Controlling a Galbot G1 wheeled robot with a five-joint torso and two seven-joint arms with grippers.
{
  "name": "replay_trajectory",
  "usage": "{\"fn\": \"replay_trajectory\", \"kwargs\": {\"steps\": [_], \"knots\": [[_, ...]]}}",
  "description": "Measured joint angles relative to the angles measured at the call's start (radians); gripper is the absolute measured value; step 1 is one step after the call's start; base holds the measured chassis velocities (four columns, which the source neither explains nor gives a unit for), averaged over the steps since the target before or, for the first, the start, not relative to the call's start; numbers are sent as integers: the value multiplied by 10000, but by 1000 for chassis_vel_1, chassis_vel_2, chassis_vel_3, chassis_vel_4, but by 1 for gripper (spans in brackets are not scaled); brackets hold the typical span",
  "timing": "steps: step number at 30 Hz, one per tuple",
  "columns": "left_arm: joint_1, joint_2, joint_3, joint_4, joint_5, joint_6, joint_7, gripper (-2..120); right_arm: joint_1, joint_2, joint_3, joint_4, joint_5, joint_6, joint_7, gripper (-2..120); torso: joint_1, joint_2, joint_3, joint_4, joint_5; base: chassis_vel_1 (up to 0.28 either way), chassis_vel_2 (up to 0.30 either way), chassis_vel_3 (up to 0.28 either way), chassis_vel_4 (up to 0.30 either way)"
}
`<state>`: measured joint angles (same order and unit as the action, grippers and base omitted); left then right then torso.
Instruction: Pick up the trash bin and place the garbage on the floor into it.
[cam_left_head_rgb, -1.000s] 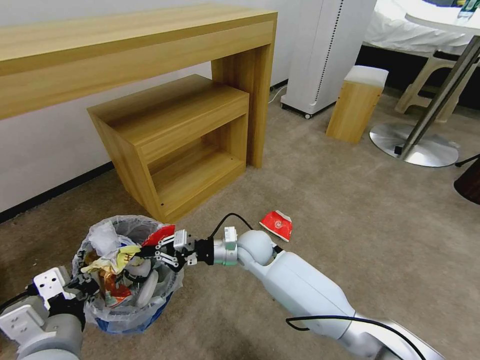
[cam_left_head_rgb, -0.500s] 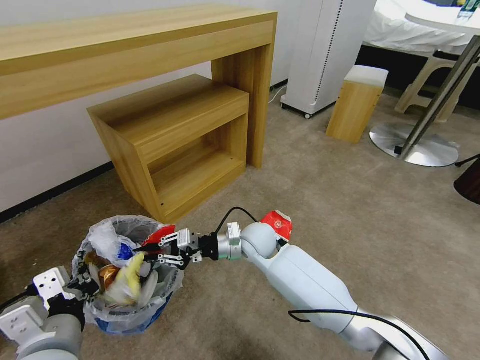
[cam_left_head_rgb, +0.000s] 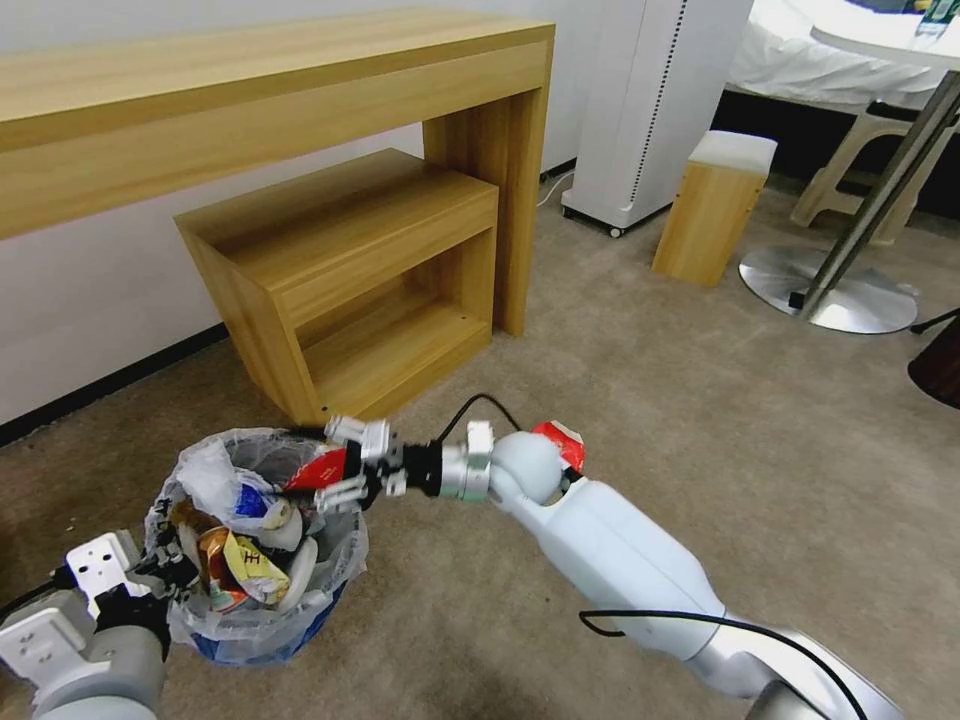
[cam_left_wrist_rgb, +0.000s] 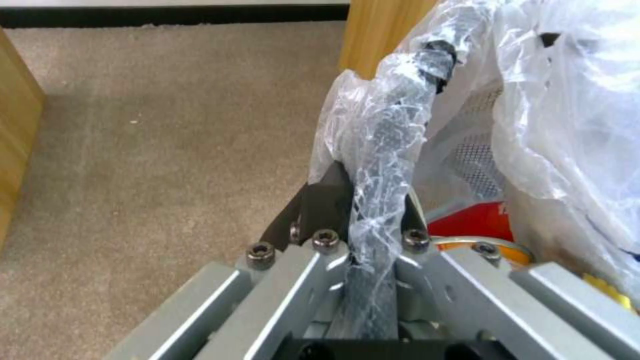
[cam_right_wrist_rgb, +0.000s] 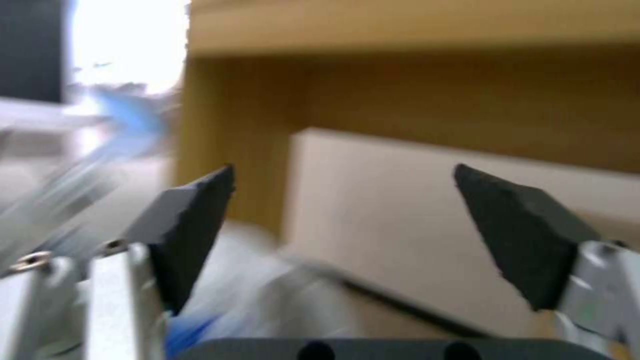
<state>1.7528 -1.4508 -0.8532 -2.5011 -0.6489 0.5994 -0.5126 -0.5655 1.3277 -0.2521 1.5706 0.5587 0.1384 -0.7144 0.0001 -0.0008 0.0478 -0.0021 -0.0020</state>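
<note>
The trash bin is blue, with a see-through whitish bag over it. Inside are a yellow wrapper, an orange can and a white slipper. A red wrapper sticks up at the rim. The floor is beige carpet. A red and white wrapper lies on it. The right gripper has dark grey fingers.

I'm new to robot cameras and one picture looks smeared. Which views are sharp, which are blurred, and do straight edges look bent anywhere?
Head view: sharp, evenly lit, though the wooden desk edge bows with wide-angle distortion. Left wrist view: fairly clear, with the left gripper clamped on the trash bin rim and its crinkled liner. Right wrist view: smeared throughout, a bright washed-out patch in one corner; the right gripper jaws stand wide apart.
</note>
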Motion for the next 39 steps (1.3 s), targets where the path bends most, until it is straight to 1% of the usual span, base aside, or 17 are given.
{"fn": "replay_trajectory", "kwargs": {"steps": [2, 3, 6, 7, 8, 11, 12, 15, 16, 18, 19, 21, 22, 24, 28, 31, 39], "knots": [[-49, 90, -70, 0, -231, 42, -11, 1, -249, -296, 823, 870, 597, -499, 2110, 98, 0, 0, 0, 2, 1, 0, 0, 0, 0], [-49, 90, -70, 0, -231, 42, -11, 1, -249, -296, 823, 870, 597, -499, 2110, 98, 0, 0, 0, 2, 1, 0, 0, 0, 0], [-120, 166, -95, 76, -376, -2, -35, 1, -1217, -1010, 2783, 2014, 695, -1104, 4742, 100, 0, 0, 0, -1, 0, 0, 0, 0, 0], [-120, 166, -95, 76, -376, -2, -35, 1, -1217, -1010, 2783, 2014, 695, -1104, 4742, 100, 0, 0, 0, -1, 0, 0, 0, 0, 0], [-123, 178, -92, 101, -379, -31, -36, 1, -1541, -1149, 3205, 2251, 634, -1183, 5161, 100, 0, 0, 0, -1, 2, 0, 0, 0, 0], [-171, 222, -53, 131, -384, -116, -44, 1, -3244, -1647, 5124, 3379, 380, -1879, 6283, 100, 0, 0, 0, -5, 3, 0, 0, 0, 0], [-171, 222, -53, 131, -384, -116, -44, 1, -3244, -1647, 5124, 3379, 380, -1879, 6283, 100, 0, 0, 0, -5, 3, 0, 0, 0, 0], [-284, 286, 28, 133, -360, -174, -34, 1, -4903, -1506, 7143, 4521, -343, -1948, 6202, 100, 0, 0, -1, -2, -2, 0, 0, 0, 0], [-284, 286, 28, 133, -360, -174, -34, 1, -4903, -1506, 7143, 4521, -343, -1948, 6202, 100, 0, 0, -1, -2, -2, 0, 0, 0, 0], [-347, 323, 97, 135, -335, -194, -23, 1, -5892, -1123, 8303, 5111, -971, -1740, 5780, 100, 0, 0, -1, 0, 4, 0, 0, 0, 0], [-347, 323, 97, 135, -335, -194, -23, 1, -5892, -1123, 8303, 5111, -971, -1740, 5780, 100, 0, 0, -1, 0, 4, 0, 0, 0, 0], [-381, 346, 145, 156, -332, -235, 5, 1, -6734, -686, 9400, 5587, -1426, -1443, 5485, 100, 0, 1, -2, -1, 2, 0, 0, 0, 0], [-381, 346, 145, 156, -332, -235, 5, 1, -6734, -686, 9400, 5587, -1426, -1443, 5485, 100, 0, 1, -2, -1, 2, 0, 0, 0, 0], [-389, 347, 157, 175, -327, -307, 78, 1, -7445, -348, 10430, 6031, -1539, -1266, 5373, 100, 0, 1, -2, -3, 0, 0, 0, 0, 0], [-389, 366, 159, 178, -332, -358, 165, 1, -7983, -120, 11112, 6334, -1679, -1034, 5326, 100, 0, 2, -2, -2, -1, 0, 0, 0, 0], [-391, 384, 166, 173, -340, -364, 183, 1, -8175, -2, 11251, 6431, -1738, -929, 5319, 100, 0, 1, -1, -1, 0, 0, 0, 0, 0], [-388, 348, 248, 166, -307, -376, 190, 1, -8340, 326, 11119, 6351, -1842, -488, 5538, 100, 0, 1, 0, 0, 0, 0, 0, 0, 0]]}}
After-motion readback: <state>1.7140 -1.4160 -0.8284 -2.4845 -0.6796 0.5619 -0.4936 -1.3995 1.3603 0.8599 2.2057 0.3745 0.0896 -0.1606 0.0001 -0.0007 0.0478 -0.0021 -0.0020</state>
